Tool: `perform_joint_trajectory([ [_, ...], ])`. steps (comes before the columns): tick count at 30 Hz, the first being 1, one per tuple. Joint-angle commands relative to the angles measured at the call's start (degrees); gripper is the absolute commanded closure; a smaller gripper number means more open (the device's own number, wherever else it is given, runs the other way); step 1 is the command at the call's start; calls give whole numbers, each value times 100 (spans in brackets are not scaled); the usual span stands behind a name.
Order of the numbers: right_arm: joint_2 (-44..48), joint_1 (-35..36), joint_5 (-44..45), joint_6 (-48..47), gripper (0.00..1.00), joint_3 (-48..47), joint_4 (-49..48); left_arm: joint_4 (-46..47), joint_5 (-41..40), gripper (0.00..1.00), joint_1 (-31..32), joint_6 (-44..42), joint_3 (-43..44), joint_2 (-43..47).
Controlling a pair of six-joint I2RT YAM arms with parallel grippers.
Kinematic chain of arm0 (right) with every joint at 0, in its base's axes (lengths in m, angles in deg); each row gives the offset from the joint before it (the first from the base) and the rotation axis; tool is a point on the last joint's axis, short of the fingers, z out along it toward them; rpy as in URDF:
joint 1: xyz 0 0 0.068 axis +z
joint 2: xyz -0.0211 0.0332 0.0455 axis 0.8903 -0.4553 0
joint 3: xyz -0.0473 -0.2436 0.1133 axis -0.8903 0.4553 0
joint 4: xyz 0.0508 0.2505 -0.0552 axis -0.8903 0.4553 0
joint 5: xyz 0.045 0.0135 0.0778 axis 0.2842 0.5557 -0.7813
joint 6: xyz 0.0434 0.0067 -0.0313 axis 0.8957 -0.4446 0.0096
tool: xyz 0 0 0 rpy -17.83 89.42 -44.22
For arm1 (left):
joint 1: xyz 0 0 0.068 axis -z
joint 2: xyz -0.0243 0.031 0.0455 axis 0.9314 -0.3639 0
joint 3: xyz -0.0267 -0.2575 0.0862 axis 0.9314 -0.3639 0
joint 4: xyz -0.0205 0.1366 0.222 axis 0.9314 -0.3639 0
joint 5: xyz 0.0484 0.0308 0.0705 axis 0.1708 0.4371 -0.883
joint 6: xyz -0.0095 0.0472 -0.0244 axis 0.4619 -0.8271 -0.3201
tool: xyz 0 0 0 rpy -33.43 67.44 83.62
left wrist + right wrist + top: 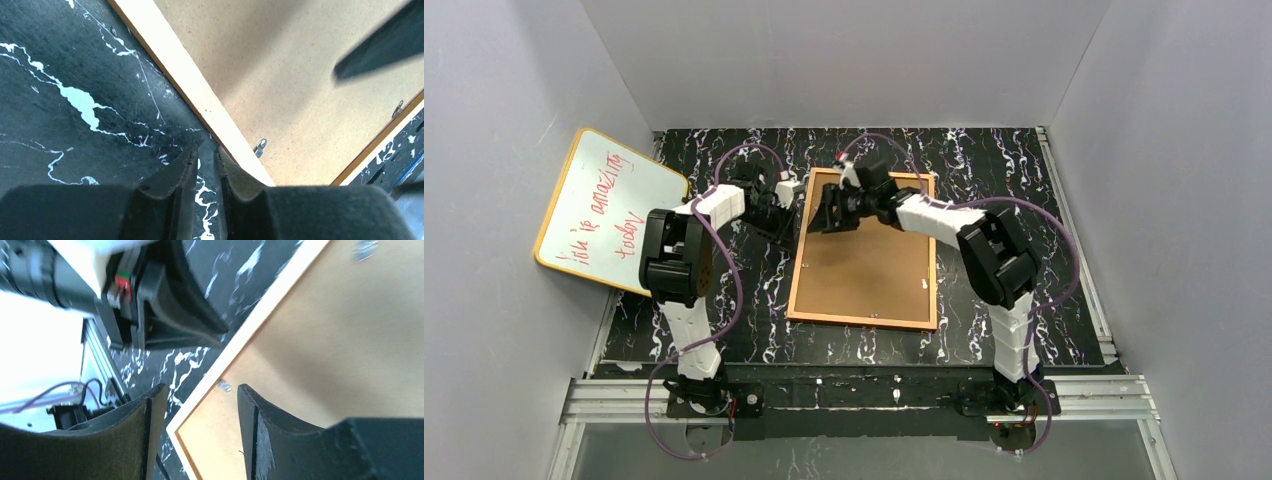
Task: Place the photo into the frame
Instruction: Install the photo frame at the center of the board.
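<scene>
The frame [864, 260] lies face down on the black marbled table, its brown board back up. The photo is not in view. My left gripper [786, 225] sits low at the frame's far left edge; in the left wrist view [206, 150] its jaws are almost together with only bare table in the narrow gap, right beside the frame's light wooden rim [185, 80]. My right gripper [824, 215] hovers over the frame's far left corner; in the right wrist view [202, 387] it is open and empty above the frame's rim [260, 310].
A yellow-edged whiteboard [609, 210] with red writing leans against the left wall. Small metal clips [260, 146] hold the backing board. Grey walls close in on three sides. The two grippers are close together; the left one shows in the right wrist view [170, 300].
</scene>
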Motion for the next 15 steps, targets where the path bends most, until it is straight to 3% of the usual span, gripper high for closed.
perform_joint_trajectory([
  [1, 64, -607, -53, -118, 37, -251, -134, -25, 278, 83, 17, 156, 145, -128],
  [7, -477, -1021, 9, -336, 40, -758, 52, 78, 314, 84, 114, 224, 111, -228],
  [15, -1246, -1067, -71, -305, 41, -1563, 243, 187, 336, 85, 267, 292, 7, -240],
])
